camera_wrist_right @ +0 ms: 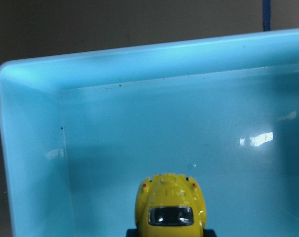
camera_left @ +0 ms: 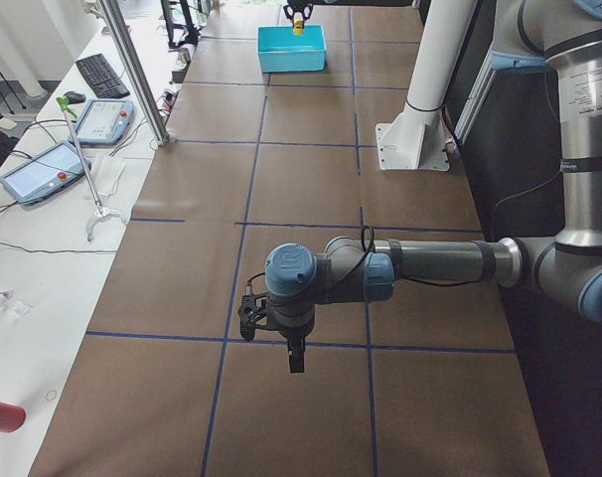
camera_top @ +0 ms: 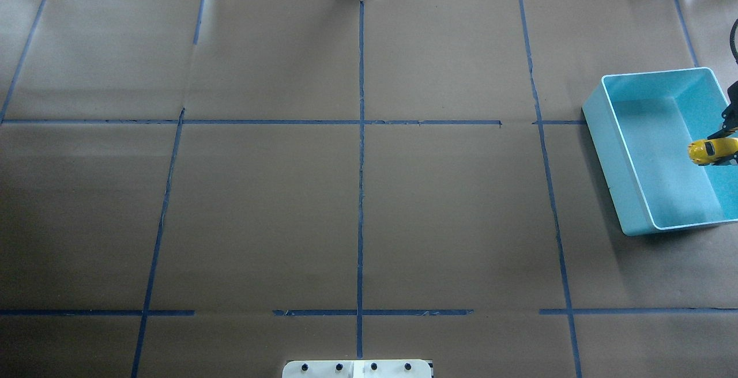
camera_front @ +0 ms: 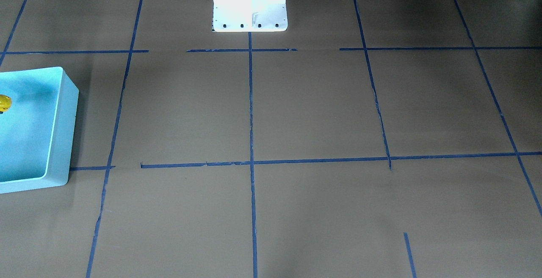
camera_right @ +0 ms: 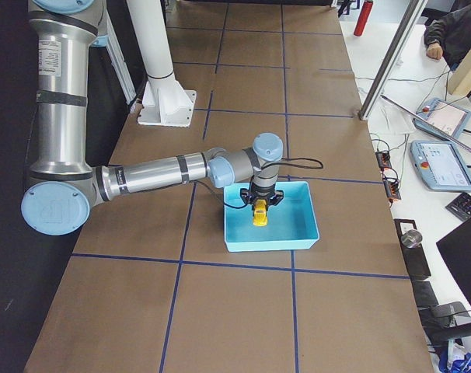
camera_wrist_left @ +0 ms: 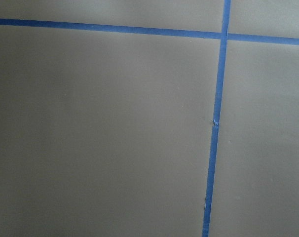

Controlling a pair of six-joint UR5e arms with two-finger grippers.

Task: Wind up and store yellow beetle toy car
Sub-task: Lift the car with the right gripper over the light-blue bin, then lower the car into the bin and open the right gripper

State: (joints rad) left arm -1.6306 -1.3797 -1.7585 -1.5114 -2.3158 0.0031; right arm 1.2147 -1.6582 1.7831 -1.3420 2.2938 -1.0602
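The yellow beetle toy car (camera_top: 710,151) hangs inside the outline of the light blue bin (camera_top: 634,170) at the table's right end, held above the bin floor. My right gripper (camera_top: 722,152) is shut on the car, and its dark fingers show at the overhead view's right edge. The right wrist view shows the car (camera_wrist_right: 171,205) from above, over the bin floor (camera_wrist_right: 139,138). From the right side, the car (camera_right: 260,214) hangs under the gripper (camera_right: 260,207). My left gripper (camera_left: 286,343) hovers over bare paper at the left end. I cannot tell if it is open or shut.
Brown paper with blue tape lines (camera_top: 361,136) covers the table. The white robot pedestal (camera_front: 250,2) stands at the robot's edge. Beyond the far edge a side bench holds tablets (camera_left: 43,164) and a keyboard (camera_left: 100,75), behind a metal post (camera_left: 132,70).
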